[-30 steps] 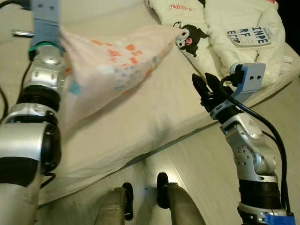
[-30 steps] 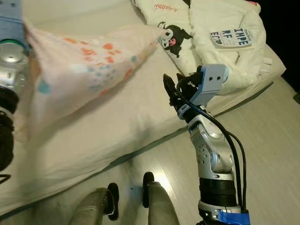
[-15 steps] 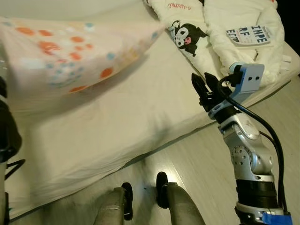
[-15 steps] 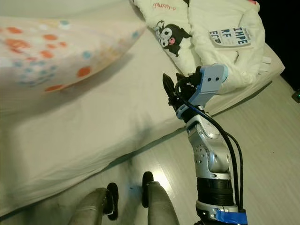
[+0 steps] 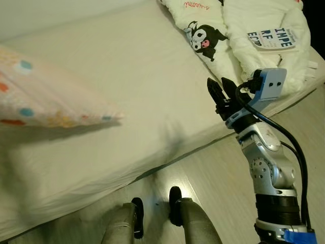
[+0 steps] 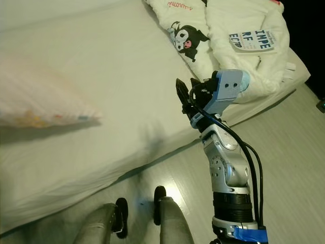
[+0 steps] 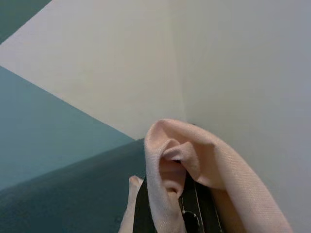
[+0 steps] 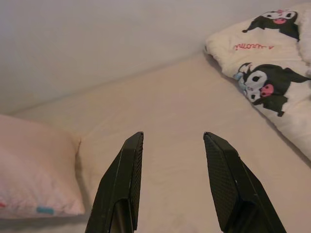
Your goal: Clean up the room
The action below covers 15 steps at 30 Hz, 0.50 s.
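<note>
The robot's two feet (image 5: 155, 213) are seen on the pale wood floor (image 5: 223, 193), just beside the bed's edge. The right gripper (image 5: 219, 92) is held up over the near edge of the bed (image 5: 142, 86), and its two black fingers (image 8: 127, 179) are spread apart with nothing between them. A pink spotted pillow (image 5: 45, 101) is seen at the robot's left, over the cream sheet. In the left wrist view, a fold of the pink cloth (image 7: 184, 170) is pinched by the left gripper (image 7: 187, 204), with a wall behind it. At the far corner of the bed, a white cartoon blanket (image 5: 203, 30) and a white jacket (image 5: 269, 40) are bunched up together.
</note>
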Available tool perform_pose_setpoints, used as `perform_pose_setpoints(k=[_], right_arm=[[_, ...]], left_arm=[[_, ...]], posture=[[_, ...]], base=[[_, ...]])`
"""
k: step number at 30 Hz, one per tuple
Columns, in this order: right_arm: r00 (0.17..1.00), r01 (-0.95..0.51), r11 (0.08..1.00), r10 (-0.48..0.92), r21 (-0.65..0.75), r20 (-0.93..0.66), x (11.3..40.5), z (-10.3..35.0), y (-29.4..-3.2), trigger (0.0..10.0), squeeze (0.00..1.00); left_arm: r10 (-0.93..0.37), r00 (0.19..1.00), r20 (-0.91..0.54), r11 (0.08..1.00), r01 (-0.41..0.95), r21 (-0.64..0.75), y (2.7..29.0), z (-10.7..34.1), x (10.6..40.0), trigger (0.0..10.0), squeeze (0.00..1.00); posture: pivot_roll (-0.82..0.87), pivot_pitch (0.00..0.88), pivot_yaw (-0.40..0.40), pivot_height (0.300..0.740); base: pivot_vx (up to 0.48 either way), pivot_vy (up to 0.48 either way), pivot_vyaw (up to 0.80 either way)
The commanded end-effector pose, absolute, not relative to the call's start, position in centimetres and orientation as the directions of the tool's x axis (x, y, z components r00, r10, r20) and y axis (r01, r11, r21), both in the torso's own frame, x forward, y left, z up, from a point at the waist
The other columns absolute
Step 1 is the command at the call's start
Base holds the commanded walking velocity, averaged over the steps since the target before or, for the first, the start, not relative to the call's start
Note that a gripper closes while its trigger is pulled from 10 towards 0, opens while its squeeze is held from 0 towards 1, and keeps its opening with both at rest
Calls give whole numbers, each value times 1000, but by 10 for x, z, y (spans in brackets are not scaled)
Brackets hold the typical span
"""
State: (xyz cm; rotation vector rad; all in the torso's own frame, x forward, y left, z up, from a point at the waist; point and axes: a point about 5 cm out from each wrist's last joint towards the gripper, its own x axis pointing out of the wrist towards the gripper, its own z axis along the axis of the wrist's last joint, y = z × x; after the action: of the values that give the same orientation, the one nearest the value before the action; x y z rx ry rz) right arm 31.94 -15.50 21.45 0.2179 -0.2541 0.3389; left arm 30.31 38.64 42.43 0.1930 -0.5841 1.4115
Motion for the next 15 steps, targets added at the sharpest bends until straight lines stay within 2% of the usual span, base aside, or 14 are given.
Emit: perform_pose_setpoints(k=[1,2,3,4,5,6,7,9,10,12,14,15], right_arm=[[914,-352,921,300,166,273,320,211,-155,10000,0],[914,-352,921,300,166,273,320,211,-155,10000,0],[913,-355,920,302,166,275,321,212,-154,10000,0],[913,-355,920,302,166,275,321,212,-154,10000,0],[911,-358,919,305,165,277,321,212,-153,10000,0],[911,-357,920,305,162,277,321,212,-154,10000,0],[911,-357,920,305,162,277,321,212,-154,10000,0],[912,-355,921,304,160,276,320,213,-154,10000,0],[912,-355,921,304,160,276,320,213,-154,10000,0],[913,-353,922,302,158,274,320,212,-156,10000,0],[913,-353,922,302,158,274,320,212,-156,10000,0],[913,-352,923,302,157,274,320,212,-156,10000,0]], left_arm=[[841,82,535,193,-969,-155,380,418,311,0,0],[841,82,535,193,-969,-155,380,418,311,0,0],[841,186,509,252,-966,-64,372,398,326,0,0],[841,186,509,252,-966,-64,372,398,326,0,0],[828,330,453,341,-938,61,359,367,347,0,0],[787,479,389,440,-878,190,344,340,364,10000,0],[787,479,389,440,-878,190,344,340,364,10000,0],[755,557,347,490,-830,266,332,322,374,10000,0],[755,557,347,490,-830,266,332,322,374,10000,0],[705,642,302,552,-763,337,314,299,385,10000,0],[705,642,302,552,-763,337,314,299,385,10000,0],[682,673,287,574,-735,360,308,292,388,10000,302]], posture=[[-60,228,62,740],[-60,228,62,740],[-62,225,60,740],[-62,225,60,740],[-70,225,59,740],[-70,225,58,740],[-70,225,58,740],[-72,226,57,740],[-72,226,57,740],[-72,225,54,740],[-72,225,54,740],[-72,225,54,740]], base=[[0,0,0],[0,0,0],[0,0,0],[0,0,0],[0,0,0],[0,0,0],[0,0,0],[0,0,0],[0,0,0],[0,0,0],[0,0,0],[0,0,0]])
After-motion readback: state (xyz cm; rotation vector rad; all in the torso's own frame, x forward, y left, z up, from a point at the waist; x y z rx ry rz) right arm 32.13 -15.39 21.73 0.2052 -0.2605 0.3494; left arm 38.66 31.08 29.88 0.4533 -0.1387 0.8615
